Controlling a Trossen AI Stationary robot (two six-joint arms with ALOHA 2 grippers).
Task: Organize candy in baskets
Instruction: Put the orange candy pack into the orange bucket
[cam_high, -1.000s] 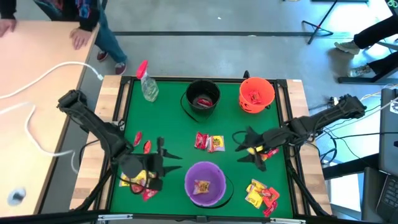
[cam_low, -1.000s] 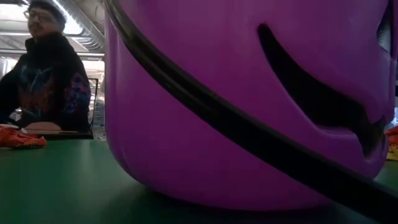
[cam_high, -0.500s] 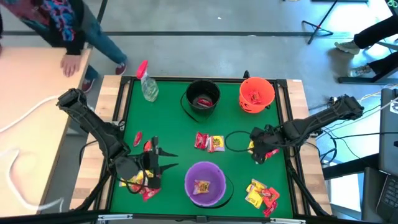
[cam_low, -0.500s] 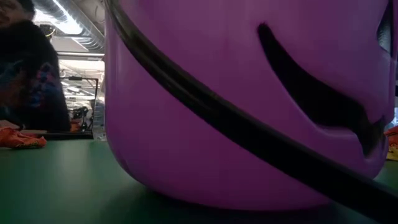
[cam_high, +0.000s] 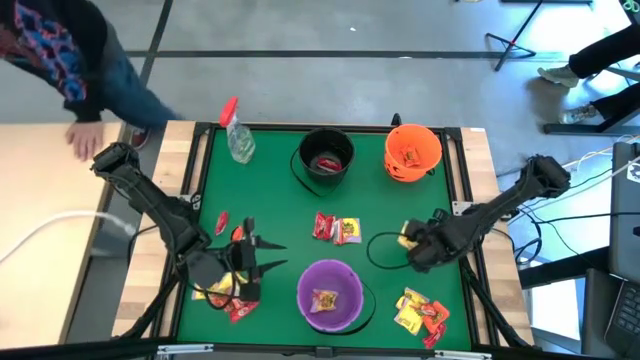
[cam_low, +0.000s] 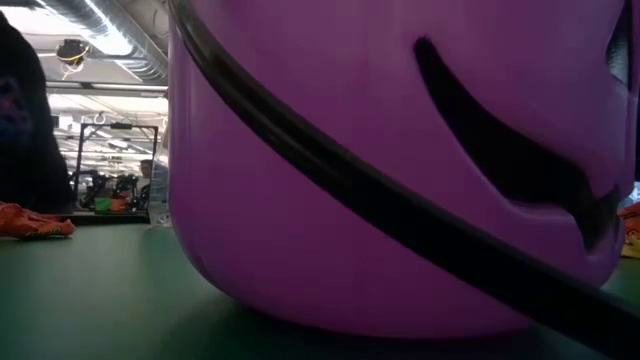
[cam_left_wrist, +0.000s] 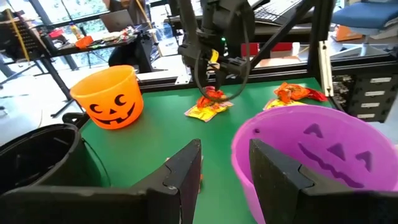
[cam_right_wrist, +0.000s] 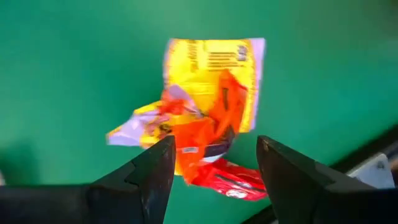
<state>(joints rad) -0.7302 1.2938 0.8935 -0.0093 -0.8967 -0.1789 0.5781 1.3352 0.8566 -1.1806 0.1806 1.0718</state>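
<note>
My right gripper (cam_right_wrist: 214, 171) hangs over the table's right side, fingers spread wide w/ nothing between them, pointing straight down at a small heap of candy: a yellow packet (cam_right_wrist: 214, 68) w/ an orange-red packet (cam_right_wrist: 208, 140) lying across it, both flat on the green mat (cam_right_wrist: 62, 74). In the high view that heap (cam_high: 407, 237) sits just beside the gripper, between the orange bucket (cam_high: 412, 152) and the purple bucket (cam_high: 329, 293).

My left gripper (cam_left_wrist: 225, 165) is high over the left front of the table, fingers apart, empty, aimed across the mat toward the purple bucket's rim. Red & yellow packets (cam_high: 228, 292) lie under and around it.

Other candy: a pair mid-table (cam_high: 337, 229), a pile at right front (cam_high: 420, 313), one packet inside the purple bucket, something red inside the black bucket (cam_high: 326, 158). Orange bucket's contents: can't tell.

Low view: purple bucket wall fills it; an orange packet (cam_low: 35, 222) far left.
</note>
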